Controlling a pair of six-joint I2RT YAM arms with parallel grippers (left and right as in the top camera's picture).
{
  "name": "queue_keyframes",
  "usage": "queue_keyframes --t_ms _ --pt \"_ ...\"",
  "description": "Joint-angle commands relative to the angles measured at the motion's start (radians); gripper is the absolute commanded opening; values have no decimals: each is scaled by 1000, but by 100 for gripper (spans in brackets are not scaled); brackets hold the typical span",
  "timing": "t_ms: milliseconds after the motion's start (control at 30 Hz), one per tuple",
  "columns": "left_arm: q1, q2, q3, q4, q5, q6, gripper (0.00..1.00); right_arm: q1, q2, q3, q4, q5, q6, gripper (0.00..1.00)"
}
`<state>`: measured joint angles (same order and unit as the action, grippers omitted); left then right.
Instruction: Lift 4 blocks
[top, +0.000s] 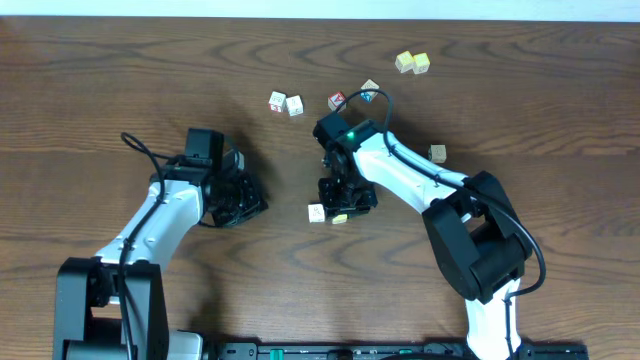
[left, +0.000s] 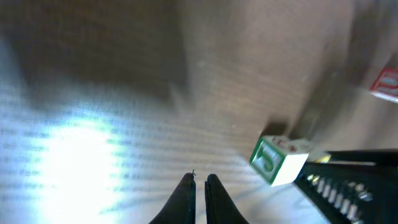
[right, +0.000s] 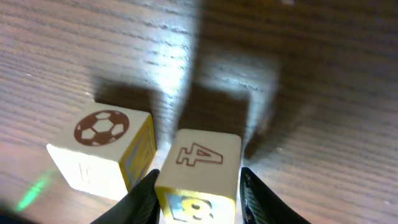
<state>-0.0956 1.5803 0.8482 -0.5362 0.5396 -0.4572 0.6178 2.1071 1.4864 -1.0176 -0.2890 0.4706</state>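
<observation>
Left gripper (top: 255, 205) rests over the table (top: 100, 80) left of centre in the overhead view, well apart from the blocks. The right gripper (top: 342, 205) stands over a yellow-topped block (top: 340, 218), with a cream block (top: 316, 212) just left of it. Two pale blocks (top: 277, 101) lie side by side farther off.

Left wrist view: the jaws are pressed together and empty, and the cream block shows a green-marked face to their right.

Right wrist view: both fingers (right: 142, 200) flank the yellow-topped block, marked 4, close against its sides. Whether they squeeze it cannot be told.
</observation>
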Motion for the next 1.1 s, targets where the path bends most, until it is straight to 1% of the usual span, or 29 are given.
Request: queue_keyframes --t_ms 0,67,133,200,267,367,500,600,767,800,867,933,1000,1067 --pt "-2 -5 18 -22 -9 39 9 -36 12 48 -19 -47 -19 39" --pt "-2 -5 18 -28 -9 39 13 -48 12 63 -31 -45 -25 41" --pt "-2 -5 18 -37 -9 39 14 -60 12 71 -39 -45 -31 44" --pt "-2 -5 18 -44 -9 39 14 -69 12 71 -43 -68 -49 44" --pt "-2 -5 18 -47 -9 39 13 -80 12 71 -48 -119 -108 43" --pt "-2 -5 18 -47 -9 39 14 -105 12 71 -58 -140 -124 40" --pt "-2 -5 18 -47 -9 39 15 -146 12 71 -80 -139 -163 25" --pt "-2 -5 18 -47 -9 39 16 -163 12 71 -103 -139 -182 23" --pt "-2 -5 18 -47 -9 39 16 -172 12 71 -153 -126 -229 14" --pt "-2 -5 18 -47 -9 38 16 -171 12 69 -159 -122 -233 11" --pt "-2 -5 18 -47 -9 39 16 -159 12 61 -160 -119 -232 1" --pt "-2 -5 18 -47 -9 39 16 -143 12 51 -148 -100 -228 2" --pt "-2 -5 18 -47 -9 39 16 -122 12 44 -135 -14 -161 2" --pt "-2 -5 18 -51 -9 39 16 -105 12 43 -126 23 -115 2"
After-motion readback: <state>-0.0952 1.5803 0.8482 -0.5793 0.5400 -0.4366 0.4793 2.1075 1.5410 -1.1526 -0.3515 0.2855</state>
